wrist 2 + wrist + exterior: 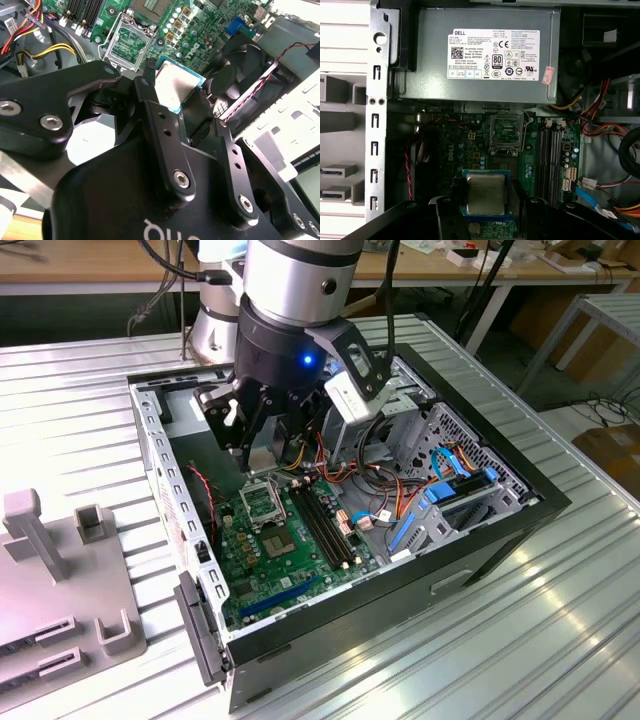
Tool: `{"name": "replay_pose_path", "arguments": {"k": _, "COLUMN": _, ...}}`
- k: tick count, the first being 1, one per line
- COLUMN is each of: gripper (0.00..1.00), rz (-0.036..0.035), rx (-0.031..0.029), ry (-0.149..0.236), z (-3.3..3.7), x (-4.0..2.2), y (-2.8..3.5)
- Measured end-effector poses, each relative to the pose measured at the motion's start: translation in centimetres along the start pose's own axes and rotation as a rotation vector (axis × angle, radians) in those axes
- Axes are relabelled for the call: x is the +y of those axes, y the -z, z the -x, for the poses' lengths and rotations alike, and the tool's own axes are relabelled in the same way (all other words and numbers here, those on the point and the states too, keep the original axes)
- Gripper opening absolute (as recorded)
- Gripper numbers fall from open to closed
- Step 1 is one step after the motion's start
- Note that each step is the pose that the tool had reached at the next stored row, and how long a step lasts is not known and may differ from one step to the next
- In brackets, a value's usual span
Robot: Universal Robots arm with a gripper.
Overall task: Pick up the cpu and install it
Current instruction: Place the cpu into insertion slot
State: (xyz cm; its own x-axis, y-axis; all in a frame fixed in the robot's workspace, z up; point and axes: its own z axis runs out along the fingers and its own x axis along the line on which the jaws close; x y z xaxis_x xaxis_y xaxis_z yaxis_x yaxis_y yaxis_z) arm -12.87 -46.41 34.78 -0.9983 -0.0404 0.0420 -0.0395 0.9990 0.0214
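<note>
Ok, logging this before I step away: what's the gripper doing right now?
Gripper: shut on the cpu, held between its fingers above the motherboard; the socket is empty.

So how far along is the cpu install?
Pickup done: the cpu is clamped between the jaws, above the green board. Not yet installed: the silver-framed socket sits empty, with the cpu apart from it.

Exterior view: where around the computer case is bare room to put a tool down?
Bare: the ribbed table on the exterior view's right of the case. Crowded: inside it, cables and the gripper holding the cpu; on the exterior view's left, a grey fixture.
</note>
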Motion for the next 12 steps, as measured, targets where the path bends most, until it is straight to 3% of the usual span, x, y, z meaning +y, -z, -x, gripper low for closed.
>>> {"name": "replay_pose_path", "arguments": {"k": 12, "gripper": 0.47, "rz": -0.0006, "rx": -0.0001, "ry": 0.0, "z": 0.0, "x": -0.02, "y": -0.14}}
